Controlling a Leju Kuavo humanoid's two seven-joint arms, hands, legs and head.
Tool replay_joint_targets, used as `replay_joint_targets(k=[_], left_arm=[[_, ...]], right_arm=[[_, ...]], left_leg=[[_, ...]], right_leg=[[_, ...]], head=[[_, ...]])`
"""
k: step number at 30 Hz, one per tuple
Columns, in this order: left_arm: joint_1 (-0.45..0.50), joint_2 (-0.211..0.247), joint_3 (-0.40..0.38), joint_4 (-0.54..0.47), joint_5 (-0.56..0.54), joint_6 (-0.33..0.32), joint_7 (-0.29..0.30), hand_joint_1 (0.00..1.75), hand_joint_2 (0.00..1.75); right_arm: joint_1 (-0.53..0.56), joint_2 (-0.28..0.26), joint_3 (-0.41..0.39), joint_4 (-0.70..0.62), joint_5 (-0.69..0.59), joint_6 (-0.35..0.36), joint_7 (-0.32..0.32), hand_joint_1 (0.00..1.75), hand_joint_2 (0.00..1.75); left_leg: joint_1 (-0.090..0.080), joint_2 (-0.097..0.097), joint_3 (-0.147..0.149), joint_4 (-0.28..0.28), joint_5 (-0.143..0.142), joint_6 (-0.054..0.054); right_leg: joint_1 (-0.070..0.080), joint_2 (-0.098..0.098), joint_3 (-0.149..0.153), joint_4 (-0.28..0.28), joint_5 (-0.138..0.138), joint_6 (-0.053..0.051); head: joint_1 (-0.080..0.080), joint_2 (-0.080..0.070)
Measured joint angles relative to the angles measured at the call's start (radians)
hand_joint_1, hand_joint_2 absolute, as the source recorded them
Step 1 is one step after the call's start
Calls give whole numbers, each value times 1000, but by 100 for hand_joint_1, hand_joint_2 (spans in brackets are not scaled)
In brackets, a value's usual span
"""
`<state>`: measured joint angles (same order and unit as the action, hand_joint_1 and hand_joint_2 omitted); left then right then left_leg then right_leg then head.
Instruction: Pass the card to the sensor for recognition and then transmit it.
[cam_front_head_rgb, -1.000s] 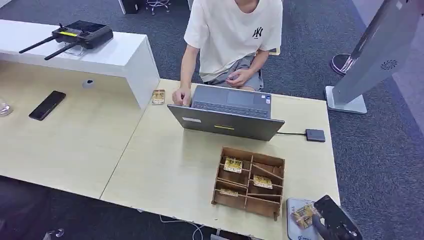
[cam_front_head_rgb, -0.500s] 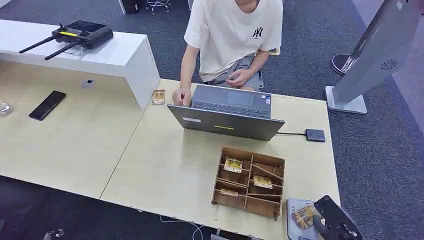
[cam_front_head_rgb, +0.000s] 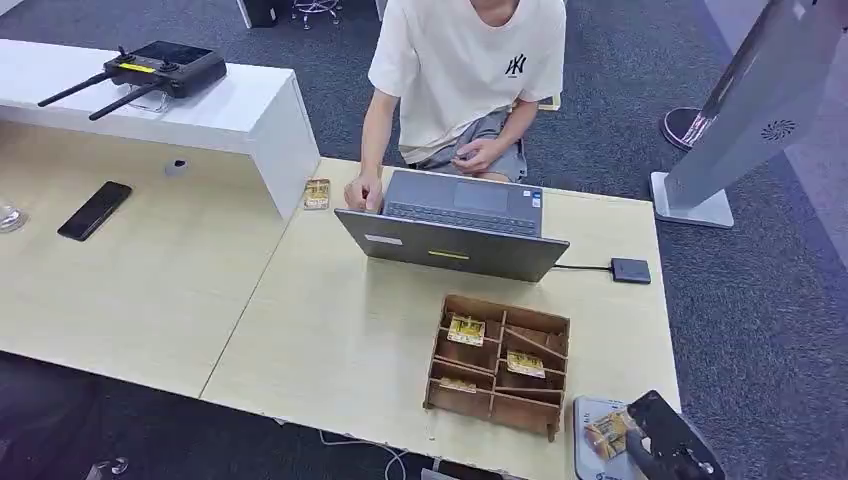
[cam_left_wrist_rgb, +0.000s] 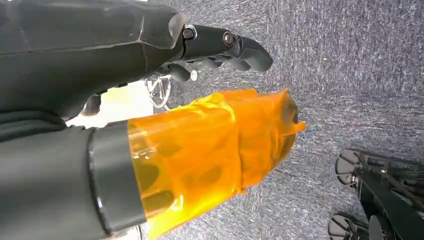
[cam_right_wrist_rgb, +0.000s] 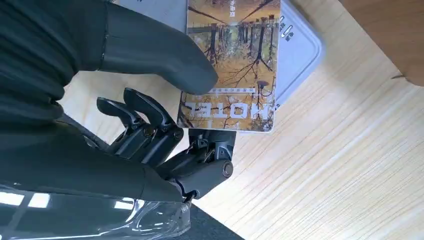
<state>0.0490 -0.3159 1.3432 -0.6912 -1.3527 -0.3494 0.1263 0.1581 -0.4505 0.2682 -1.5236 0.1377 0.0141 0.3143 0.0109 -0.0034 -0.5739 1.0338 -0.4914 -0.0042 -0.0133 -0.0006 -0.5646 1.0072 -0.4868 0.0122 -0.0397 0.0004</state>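
A yellow-brown card (cam_front_head_rgb: 605, 435) printed HOTEL (cam_right_wrist_rgb: 232, 60) is pinched in my right hand (cam_front_head_rgb: 668, 447) at the table's near right corner. The thick thumb (cam_right_wrist_rgb: 150, 55) presses on the card's face and the darker fingers (cam_right_wrist_rgb: 200, 160) sit under it. The card lies flat just over the grey sensor pad (cam_front_head_rgb: 588, 408), whose rounded rim (cam_right_wrist_rgb: 300, 50) shows past the card's edge. My left hand (cam_left_wrist_rgb: 210, 47) hangs over the grey carpet, its fingers apart with nothing in them.
A wooden divided box (cam_front_head_rgb: 500, 365) with several cards stands left of the sensor. Behind it is an open laptop (cam_front_head_rgb: 455, 225) with a person (cam_front_head_rgb: 465, 70) seated at it, one hand beside another card (cam_front_head_rgb: 317, 193). A small black device (cam_front_head_rgb: 630, 270) lies at the right edge.
My right hand has sunk slightly with the card over the sensor pad. Nothing else has moved noticeably.
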Motion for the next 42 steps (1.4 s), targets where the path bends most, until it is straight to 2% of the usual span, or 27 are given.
replay_joint_targets(k=[28,36,42], left_arm=[[-5,0,24,2,-19,-1,-4,0,0],[-13,-1,50,2,-38,-1,-23,0,0],[-20,-1,80,2,-61,-4,-43,0,0]], right_arm=[[13,0,-11,-5,-25,-8,2,175,175],[34,11,-40,-24,-117,-22,-60,175,175],[49,32,-92,-69,-218,7,-133,175,175]], left_leg=[[0,0,0,0,0,0],[0,0,0,0,0,0],[0,0,0,0,0,0]], right_leg=[[0,0,0,0,0,0],[0,0,0,0,0,0],[0,0,0,0,0,0]], head=[[0,0],[0,0],[0,0]])
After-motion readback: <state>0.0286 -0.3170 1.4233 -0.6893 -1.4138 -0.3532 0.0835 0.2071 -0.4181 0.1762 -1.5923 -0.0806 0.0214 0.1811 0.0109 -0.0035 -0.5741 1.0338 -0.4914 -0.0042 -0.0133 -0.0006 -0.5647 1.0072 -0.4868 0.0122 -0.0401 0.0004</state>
